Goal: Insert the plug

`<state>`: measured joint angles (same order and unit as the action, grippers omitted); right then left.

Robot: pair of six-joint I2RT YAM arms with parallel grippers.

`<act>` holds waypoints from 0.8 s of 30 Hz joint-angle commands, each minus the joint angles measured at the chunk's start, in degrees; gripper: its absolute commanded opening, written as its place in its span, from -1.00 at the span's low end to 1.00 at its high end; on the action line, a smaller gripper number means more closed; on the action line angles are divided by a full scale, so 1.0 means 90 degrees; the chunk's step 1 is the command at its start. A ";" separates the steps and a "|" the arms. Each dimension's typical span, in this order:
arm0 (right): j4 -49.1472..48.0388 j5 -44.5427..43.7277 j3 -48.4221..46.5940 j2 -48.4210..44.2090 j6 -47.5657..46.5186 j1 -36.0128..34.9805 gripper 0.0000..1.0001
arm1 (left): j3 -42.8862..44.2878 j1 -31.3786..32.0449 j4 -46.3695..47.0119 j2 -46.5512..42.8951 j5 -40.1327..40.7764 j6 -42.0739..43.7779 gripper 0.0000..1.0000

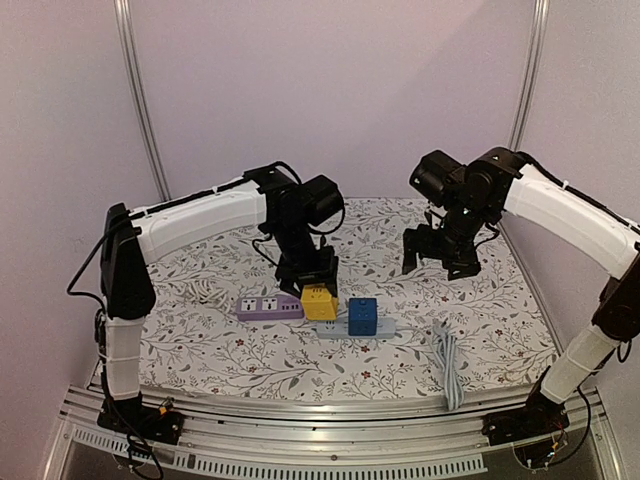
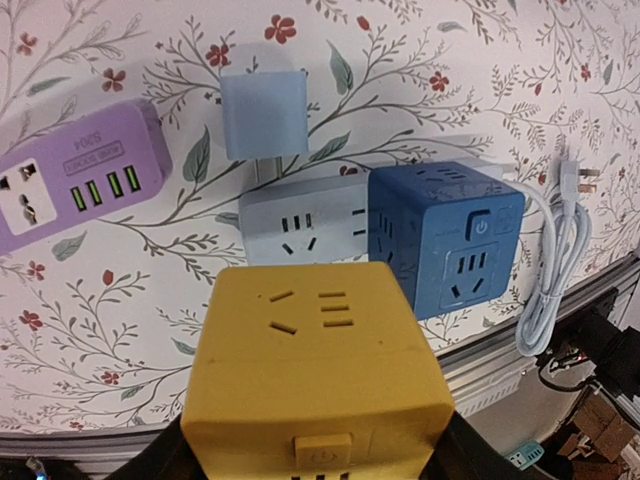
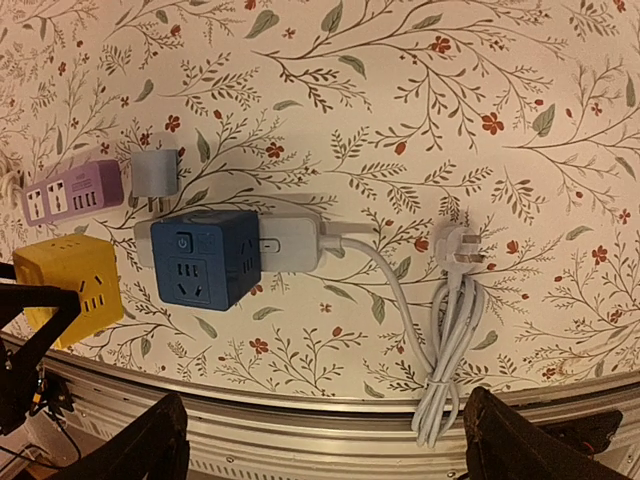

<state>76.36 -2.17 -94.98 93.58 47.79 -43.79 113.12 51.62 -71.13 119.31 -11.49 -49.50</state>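
My left gripper (image 1: 318,288) is shut on a yellow cube plug adapter (image 1: 320,303) and holds it just above the left end of the white power strip (image 1: 330,328). In the left wrist view the yellow cube (image 2: 315,370) fills the foreground, with the strip's free socket (image 2: 300,225) beyond it. A blue cube adapter (image 1: 362,316) is plugged into the strip beside that socket and also shows in the left wrist view (image 2: 445,240). My right gripper (image 1: 440,255) is open and empty, raised at the back right. In its own view (image 3: 330,440) it looks down on the strip (image 3: 290,243).
A purple power strip (image 1: 268,307) lies left of the white strip. A small grey-blue adapter (image 2: 262,112) lies just behind the strip. The strip's coiled white cable (image 1: 447,365) with its plug (image 3: 460,245) lies at the front right, near the table's metal front rail.
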 commanded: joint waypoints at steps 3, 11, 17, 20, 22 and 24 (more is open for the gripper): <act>0.0367 -0.0524 0.0645 -0.0753 0.0353 0.0067 0.91 | 0.0263 0.0186 -0.0309 0.0315 0.0161 -0.0206 -1.00; 0.0261 -0.0547 0.1284 -0.1430 0.0682 0.0065 0.91 | 0.0333 0.0299 -0.0105 0.0602 0.0053 -0.0279 -1.00; 0.0302 -0.0605 0.1424 -0.1627 0.0758 0.0072 0.90 | 0.0535 0.0320 -0.0006 0.0775 0.0062 -0.0249 -1.00; 0.0323 -0.0608 0.1487 -0.1727 0.0797 0.0065 0.91 | 0.0626 0.0320 -0.0082 0.0884 0.0084 -0.0184 -1.00; 0.0360 -0.0617 0.1524 -0.1786 0.0812 0.0068 0.90 | 0.0639 0.0320 -0.0145 0.0939 0.0132 -0.0140 -1.00; 0.0413 -0.0636 0.1553 -0.1836 0.0822 0.0065 0.90 | 0.0635 0.0320 -0.0179 0.0973 0.0189 -0.0110 -1.00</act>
<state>76.99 -6.20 -81.95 78.72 54.08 -43.35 117.49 53.67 -71.85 126.89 -10.79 -51.13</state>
